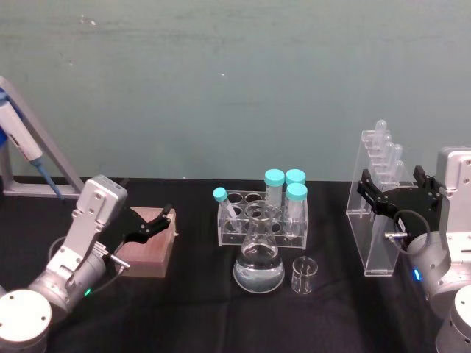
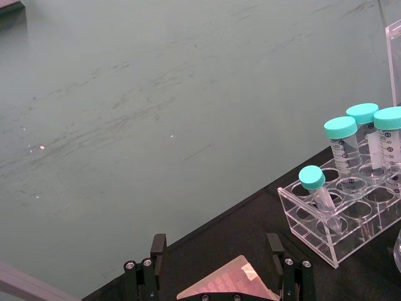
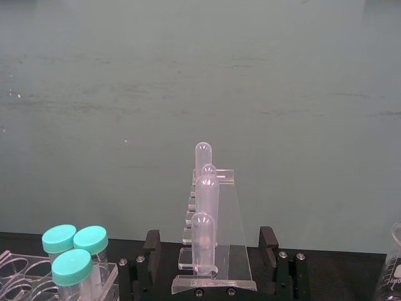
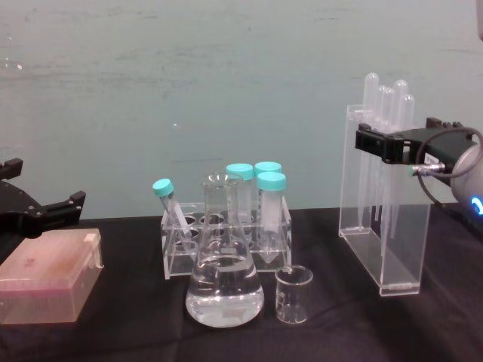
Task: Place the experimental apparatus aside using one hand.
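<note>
The tall clear rack of pipettes (image 1: 379,243) stands upright on the black table at the right. My right gripper (image 1: 395,187) is open, its fingers astride the rack's upper part, one on each side. In the right wrist view the rack (image 3: 238,251) sits between the two black fingers (image 3: 150,241) with small gaps. The conical flask (image 1: 259,261), holding some clear liquid, and the small beaker (image 1: 304,274) stand at the table's middle front. In the chest view the flask (image 4: 224,279) and beaker (image 4: 293,296) are left of the rack (image 4: 392,249). My left gripper (image 1: 151,220) hangs open at the left.
A low rack of teal-capped tubes (image 1: 257,213) stands just behind the flask. A pink box (image 1: 147,246) lies under the left gripper. A pipette on a grey stand (image 1: 22,140) is at the far left. A green wall closes the back.
</note>
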{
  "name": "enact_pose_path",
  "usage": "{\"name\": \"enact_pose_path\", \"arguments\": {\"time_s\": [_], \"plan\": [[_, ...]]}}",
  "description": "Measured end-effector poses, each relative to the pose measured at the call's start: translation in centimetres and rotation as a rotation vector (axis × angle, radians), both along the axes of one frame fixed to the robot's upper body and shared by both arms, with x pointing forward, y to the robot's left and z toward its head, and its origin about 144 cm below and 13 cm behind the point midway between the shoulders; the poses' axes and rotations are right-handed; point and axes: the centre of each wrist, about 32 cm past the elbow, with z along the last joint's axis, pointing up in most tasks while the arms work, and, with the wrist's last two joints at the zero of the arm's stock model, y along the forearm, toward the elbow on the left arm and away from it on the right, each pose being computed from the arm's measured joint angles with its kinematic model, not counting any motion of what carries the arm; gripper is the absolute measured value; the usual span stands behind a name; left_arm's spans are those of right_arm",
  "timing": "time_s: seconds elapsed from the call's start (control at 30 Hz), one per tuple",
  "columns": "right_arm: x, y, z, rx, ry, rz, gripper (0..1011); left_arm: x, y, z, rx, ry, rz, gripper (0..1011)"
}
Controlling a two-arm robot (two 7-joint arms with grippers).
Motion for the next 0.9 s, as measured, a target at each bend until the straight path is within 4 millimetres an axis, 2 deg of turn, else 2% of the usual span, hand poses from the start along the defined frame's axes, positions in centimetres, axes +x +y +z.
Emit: {"name": "enact_pose_path", "arguments": {"time_s": [0.9], "plan": [[-0.03,0.05,0.01,0.0,-0.001,-0.003,1000,0.0,0.0,0.0,0.0,0.0,0.0,1000]]}}
